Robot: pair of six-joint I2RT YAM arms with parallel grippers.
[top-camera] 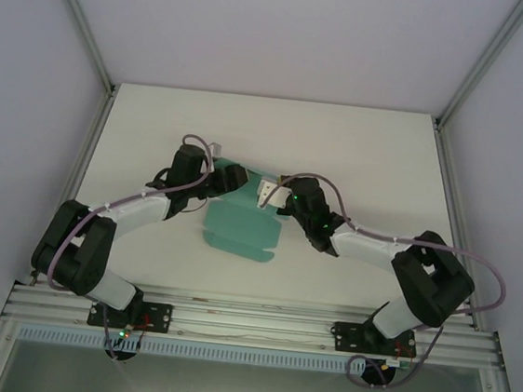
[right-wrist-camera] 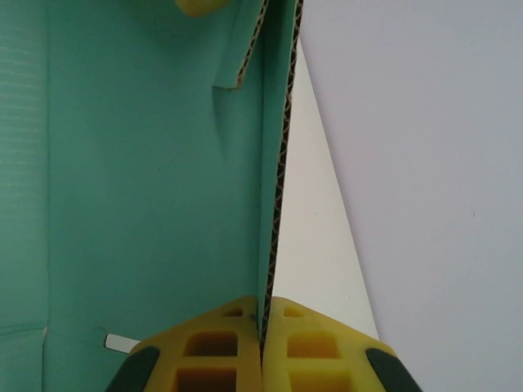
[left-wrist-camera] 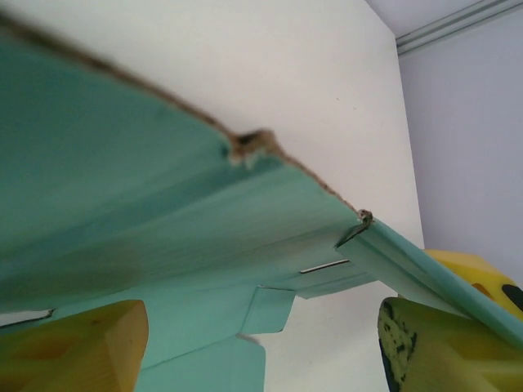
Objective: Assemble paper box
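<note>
The paper box [top-camera: 239,229] lies mid-desk [top-camera: 360,150], a teal sheet partly folded, with its twelve o'clock end raised between the two arms. The left pincer [top-camera: 229,176] is at the box's eleven o'clock corner and the right pincer [top-camera: 269,195] is at one o'clock.

On the right wrist camera, the right pincer [right-wrist-camera: 261,322] is clenched on an upright wall of card, its yellow pads [right-wrist-camera: 212,343] pressed on either side of the corrugated edge.

On the left wrist camera, the left pincer [left-wrist-camera: 261,359] is released. Its fingers [left-wrist-camera: 73,347] are spread wide, the teal panel sweeps above them, and a flap edge lies across the three o'clock finger.
</note>
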